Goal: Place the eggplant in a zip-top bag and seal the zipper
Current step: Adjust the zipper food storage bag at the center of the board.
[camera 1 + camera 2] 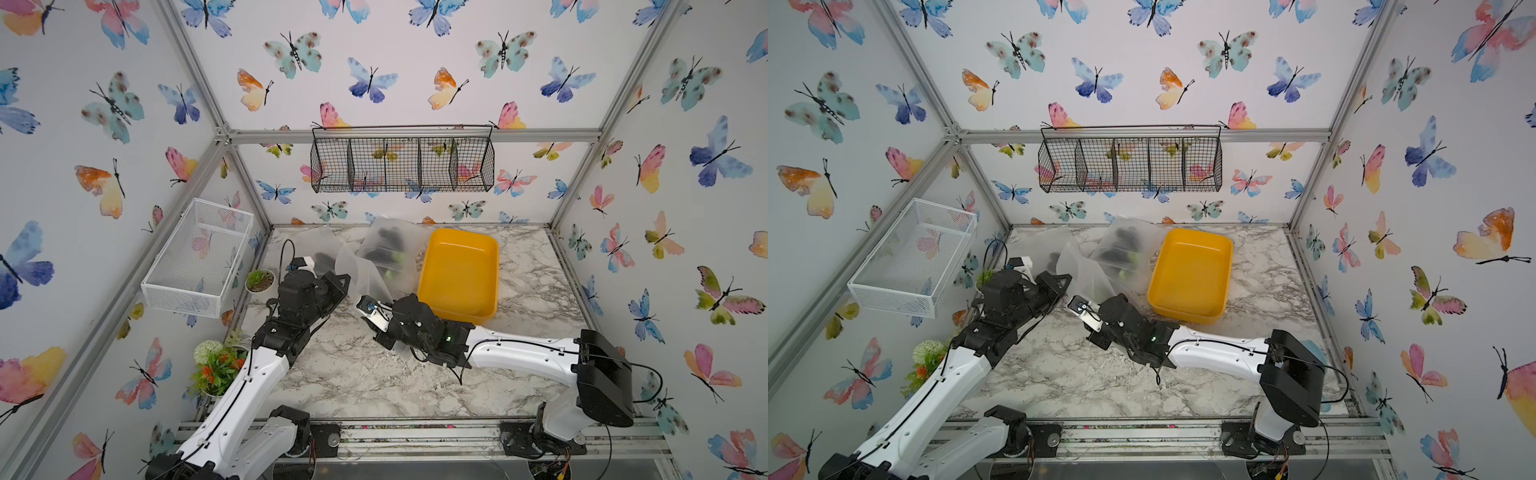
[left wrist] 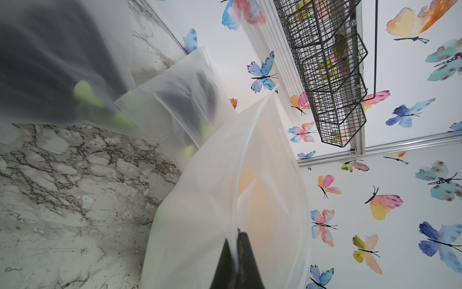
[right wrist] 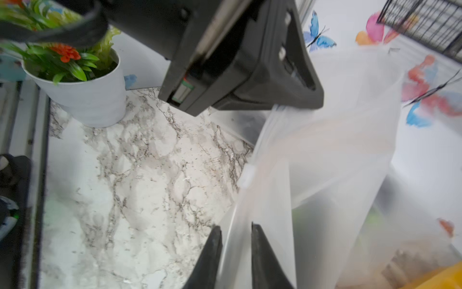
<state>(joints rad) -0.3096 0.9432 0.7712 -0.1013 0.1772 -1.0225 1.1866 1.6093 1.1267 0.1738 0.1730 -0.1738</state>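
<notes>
Zip-top bag [image 1: 360,272], frosted and limp, is held up over the marble table [image 1: 365,382], just beside the yellow tub [image 1: 457,274]. The left claw [image 2: 236,241] pinches its rim; the right claw [image 3: 236,232] stands spread astride its edge.

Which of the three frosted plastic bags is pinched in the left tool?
The upright frosted plastic zip-top bag nearest the arms, its edge in the left tool. The rear bag and back-left bag lie free, with dark contents.
</notes>
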